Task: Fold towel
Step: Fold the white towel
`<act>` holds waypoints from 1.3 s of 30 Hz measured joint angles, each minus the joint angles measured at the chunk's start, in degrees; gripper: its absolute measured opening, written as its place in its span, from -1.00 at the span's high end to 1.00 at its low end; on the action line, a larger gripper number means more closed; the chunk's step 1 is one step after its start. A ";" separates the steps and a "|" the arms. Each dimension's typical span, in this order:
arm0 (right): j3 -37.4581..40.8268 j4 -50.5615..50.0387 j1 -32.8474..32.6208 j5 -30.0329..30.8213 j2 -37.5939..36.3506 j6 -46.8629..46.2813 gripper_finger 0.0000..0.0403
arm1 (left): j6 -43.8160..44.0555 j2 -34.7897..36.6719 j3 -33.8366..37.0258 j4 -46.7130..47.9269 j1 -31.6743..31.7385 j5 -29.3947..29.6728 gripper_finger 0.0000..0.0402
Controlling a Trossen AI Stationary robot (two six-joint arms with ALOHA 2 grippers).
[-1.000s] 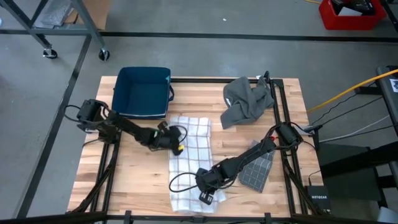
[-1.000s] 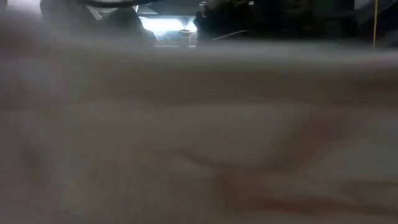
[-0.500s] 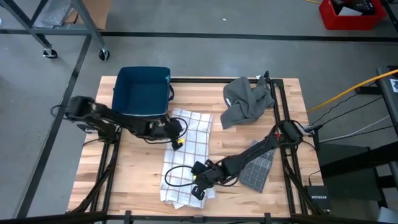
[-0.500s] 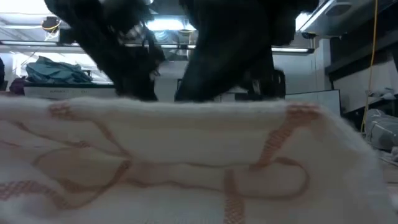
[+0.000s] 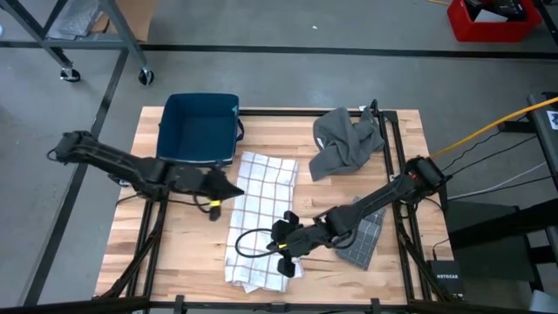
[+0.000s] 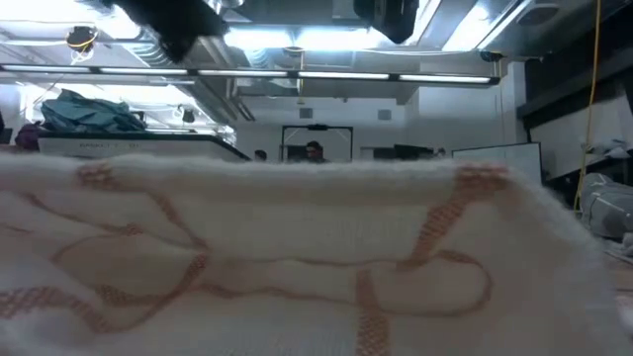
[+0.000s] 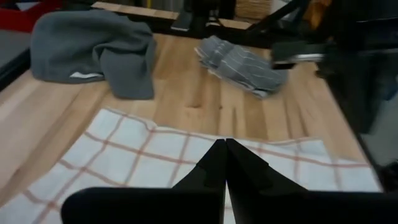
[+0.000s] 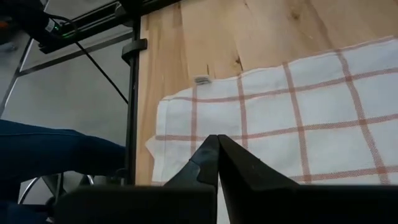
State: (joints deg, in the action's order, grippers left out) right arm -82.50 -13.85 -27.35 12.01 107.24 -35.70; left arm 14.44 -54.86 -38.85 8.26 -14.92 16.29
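Observation:
The white towel with red checks (image 5: 261, 218) lies lengthways on the wooden table, and its rumpled near end (image 6: 297, 267) fills the low view's foreground. My left gripper (image 5: 235, 189) hovers shut over the towel's left edge; in the left wrist view (image 7: 224, 146) its fingers are closed above the cloth (image 7: 143, 155) with nothing between them. My right gripper (image 5: 281, 231) hangs shut above the towel's near half; in the right wrist view (image 8: 216, 142) it is clear of the cloth (image 8: 298, 118).
A dark blue bin (image 5: 200, 129) stands at the far left. A crumpled grey cloth (image 5: 347, 141) lies at the far right, and a folded grey towel (image 5: 362, 237) lies right of the checked one. Black frame rails (image 5: 392, 148) run along the table's sides.
Both grippers have risen off the towel, staying shut. My left gripper has also tipped up toward level. The towel's near end has slid a little toward the left, so the towel now lies slightly aslant.

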 joint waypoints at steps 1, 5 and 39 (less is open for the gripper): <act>0.00 0.07 0.00 0.00 -0.04 0.02 0.94 | 0.57 1.23 0.00 1.37 -0.67 0.00 1.00; 0.00 -0.09 0.04 0.00 0.01 0.04 0.94 | 2.75 5.53 0.00 6.28 -3.07 0.02 1.00; -0.07 8.47 6.41 1.33 0.28 -13.35 0.07 | -3.00 8.64 -0.07 25.48 -12.04 -7.17 0.17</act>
State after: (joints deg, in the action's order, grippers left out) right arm -82.56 -5.38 -20.95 13.34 107.53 -49.06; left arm 11.44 -46.22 -38.92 33.75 -26.96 9.13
